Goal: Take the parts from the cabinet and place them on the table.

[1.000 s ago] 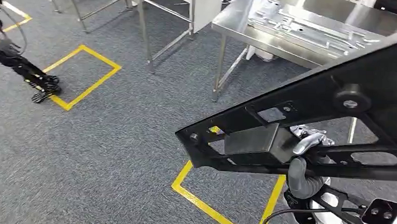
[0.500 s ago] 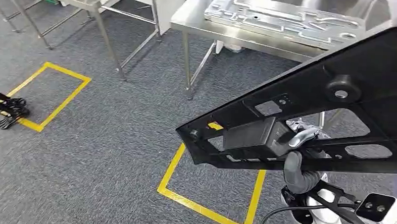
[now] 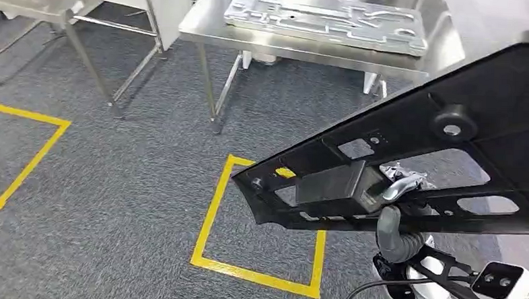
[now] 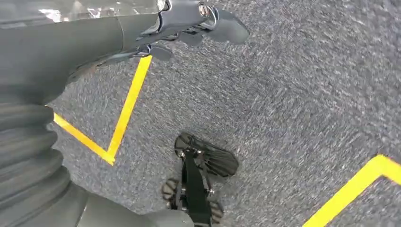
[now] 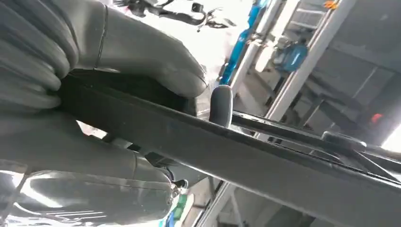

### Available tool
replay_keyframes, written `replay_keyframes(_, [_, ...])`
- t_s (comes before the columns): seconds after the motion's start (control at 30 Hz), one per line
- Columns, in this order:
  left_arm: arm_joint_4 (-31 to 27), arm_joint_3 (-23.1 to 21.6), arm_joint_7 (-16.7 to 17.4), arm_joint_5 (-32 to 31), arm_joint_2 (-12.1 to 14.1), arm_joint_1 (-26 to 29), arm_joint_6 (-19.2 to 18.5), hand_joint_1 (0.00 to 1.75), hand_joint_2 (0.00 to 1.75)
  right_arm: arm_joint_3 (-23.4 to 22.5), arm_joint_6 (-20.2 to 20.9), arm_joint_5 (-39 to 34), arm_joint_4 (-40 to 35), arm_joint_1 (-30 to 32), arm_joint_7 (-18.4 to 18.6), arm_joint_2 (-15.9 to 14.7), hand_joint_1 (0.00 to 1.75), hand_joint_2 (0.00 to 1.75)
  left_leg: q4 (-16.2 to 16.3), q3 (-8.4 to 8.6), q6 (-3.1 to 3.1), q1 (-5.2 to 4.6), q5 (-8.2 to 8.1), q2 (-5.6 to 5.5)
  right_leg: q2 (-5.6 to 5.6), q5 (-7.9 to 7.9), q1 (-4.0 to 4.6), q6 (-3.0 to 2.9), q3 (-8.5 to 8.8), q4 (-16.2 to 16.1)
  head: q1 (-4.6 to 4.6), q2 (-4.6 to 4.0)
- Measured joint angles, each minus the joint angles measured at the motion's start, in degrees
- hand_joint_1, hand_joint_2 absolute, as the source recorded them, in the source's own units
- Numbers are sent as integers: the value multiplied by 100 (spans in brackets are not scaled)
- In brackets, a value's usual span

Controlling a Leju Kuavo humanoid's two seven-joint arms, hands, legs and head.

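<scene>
Right hand (image 3: 397, 219) grips a large black plastic panel (image 3: 409, 162) at lower right of the head frame, panel slanting up toward the upper right edge. Steel table (image 3: 307, 47) with a flat metal part (image 3: 325, 17) sits at top centre, beyond the yellow floor square (image 3: 208, 221). Left hand (image 4: 189, 21) hangs over grey carpet (image 4: 293, 94), fingers loosely apart, holding nothing.

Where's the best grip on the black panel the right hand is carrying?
Judging by the head view, the lower rail of the black panel, beside the boxy block, coming from underneath, as the right hand does now. The rail is narrow with cutouts either side, so fingers can wrap it; the broad face offers no hold.
</scene>
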Motion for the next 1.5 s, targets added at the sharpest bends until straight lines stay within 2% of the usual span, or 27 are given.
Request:
replay_keyframes(0.03, [0,0,0,-4,-4,-8,-4,0,175,0,24,-2,2,0,0,0,175,175,9,5,-12,1,-14,67,-21,170,-17,13,116,-221,4,0])
replay_keyframes(0.1, [0,0,-2,-11,-18,-21,-11,0,175,-2,35,-9,2,-3,0,-2,175,175,50,22,-53,5,-61,188,-166,623,-28,13,635,-1190,2,0])
replay_keyframes(0.13, [0,0,-4,-15,-22,-22,-11,0,175,-2,35,-11,2,-7,0,-2,175,175,93,34,-101,-15,-103,244,-481,700,-7,-21,900,-1694,4,0])
replay_keyframes(0.17, [0,2,-9,-13,-24,-26,-11,0,175,2,35,-15,2,-11,0,2,175,175,130,32,-138,-61,-146,286,-481,689,29,-85,896,-1694,-9,0])
replay_keyframes(0.3, [0,2,-20,-15,-28,-48,-11,0,175,-2,35,-31,0,-10,0,-11,175,175,95,125,-264,-37,-186,498,-196,711,30,-247,889,-1723,-17,0])
replay_keyframes(0.37, [0,2,-22,-17,-35,-56,-17,0,175,-2,37,-35,-2,-33,0,-7,175,175,495,-26,-301,10,-496,47,-99,737,1,-308,914,-1764,-44,0])
replay_keyframes(0.4, [0,4,-20,-15,-33,-48,-15,0,175,0,37,-35,-2,-31,0,0,175,175,906,-214,-309,20,-716,-64,-49,740,3,-326,910,-1763,-46,0])
replay_keyframes(0.47, [0,11,-20,-15,-33,-14,-15,0,175,0,39,-35,2,-13,0,0,175,175,1831,-663,-329,16,-1068,-159,99,738,23,-336,905,-1759,-48,0])
replay_keyframes(0.5, [0,13,-17,-15,-35,-5,-17,0,175,0,39,-35,9,-7,0,0,175,175,1988,-760,-323,16,-1045,-160,173,738,29,-336,909,-1758,-44,-2])
replay_keyframes(0.53, [0,13,-22,-15,-41,1,-26,0,175,0,37,-33,15,-8,0,0,175,175,1861,-725,-311,15,-883,-161,184,734,34,-343,919,-1756,-46,-2])
replay_keyframes(0.57, [0,18,-28,-15,-42,-5,-44,0,175,0,31,-22,24,-8,0,0,175,175,1480,-577,-290,15,-617,-163,243,731,37,-345,935,-1752,-50,0])
replay_keyframes(0.63, [0,42,-88,-13,-35,-26,-127,0,175,2,-2,9,55,-11,0,-2,175,175,423,-135,-232,15,-62,-220,312,711,37,-314,976,-1747,-52,0])
replay_keyframes(0.67, [0,72,-116,-13,-31,-30,-162,0,175,4,-22,15,74,-12,0,-2,175,175,208,-58,-196,-15,-91,-309,332,695,68,-282,967,-1726,-44,-2])
replay_keyframes(0.73, [0,114,-157,-15,-33,-46,-201,0,175,7,-79,28,105,-14,0,-2,175,175,171,-75,-171,-31,-93,-300,356,714,53,-218,921,-1723,-44,0])
replay_keyframes(0.83, [0,125,-214,-57,-37,-49,-256,0,175,13,-140,74,111,-11,-2,-9,175,175,90,-30,-51,10,-63,-257,300,656,26,-115,916,-1670,-50,-2])
replay_keyframes(0.9, [0,129,-238,-85,-37,-37,-258,0,175,26,-192,98,111,-30,0,-11,175,175,77,-14,10,7,-73,-236,77,311,37,-82,591,-1046,9,-2])
replay_keyframes(0.97, [0,136,-238,-120,-39,-26,-258,0,175,52,-205,114,114,-6,0,-11,175,175,81,-5,31,-1,-95,-194,26,-36,15,-45,87,-110,9,-2])
replay_keyframes(1.0, [0,140,-238,-129,-39,-21,-258,0,175,65,-205,116,118,-2,0,-11,175,175,84,7,21,-1,-108,-184,21,-33,8,-29,-47,96,11,-2])
replay_keyframes(1.07, [0,153,-232,-136,-42,-18,-258,0,175,87,-175,98,131,-3,0,-15,175,175,86,71,-10,3,-161,-167,3,332,-15,-25,114,-319,9,-2])
replay_keyframes(1.13, [0,160,-229,-138,-42,-20,-258,0,175,103,-166,74,131,-13,0,-35,175,175,93,179,-54,5,-242,-153,-65,861,-24,-51,607,-1319,11,-2])
replay_keyframes(1.17, [0,164,-229,-138,-42,-15,-256,0,175,105,-160,53,144,-21,0,-39,175,175,98,179,-93,-19,-282,-146,-142,829,-6,-76,745,-1560,13,-2])
replay_keyframes(1.3, [0,170,-225,-138,-42,-26,-251,0,175,109,-105,-15,164,-32,0,-72,175,175,64,235,-223,-30,-354,-94,-75,718,54,-226,759,-1655,-11,-2])
replay_keyframes(1.33, [-2,170,-225,-153,-39,-29,-251,0,175,109,-74,-28,162,-34,0,-79,175,175,88,267,-263,-4,-403,-103,-63,717,12,-271,837,-1714,-17,0])
replay_keyframes(1.37, [-2,170,-230,-179,-42,-29,-254,0,175,109,-57,-33,162,-47,0,-79,175,175,270,207,-281,-1,-467,-134,-63,690,18,-312,891,-1733,-57,-2])
replay_keyframes(1.4, [-2,173,-230,-181,-39,-35,-254,0,175,111,-57,-35,162,-58,0,-79,175,175,673,-6,-297,3,-639,-150,-64,657,23,-354,927,-1733,-72,0])
replay_keyframes(1.47, [-2,190,-227,-188,-39,-26,-254,0,175,111,-57,-35,168,-43,0,-79,175,175,1666,-596,-318,2,-986,-154,-43,584,47,-378,997,-1733,-72,0])
replay_keyframes(1.5, [-2,205,-225,-190,-39,-13,-254,0,175,111,-57,-35,177,-40,0,-79,175,175,1990,-826,-321,2,-1012,-154,-25,547,59,-387,1040,-1732,-79,0])
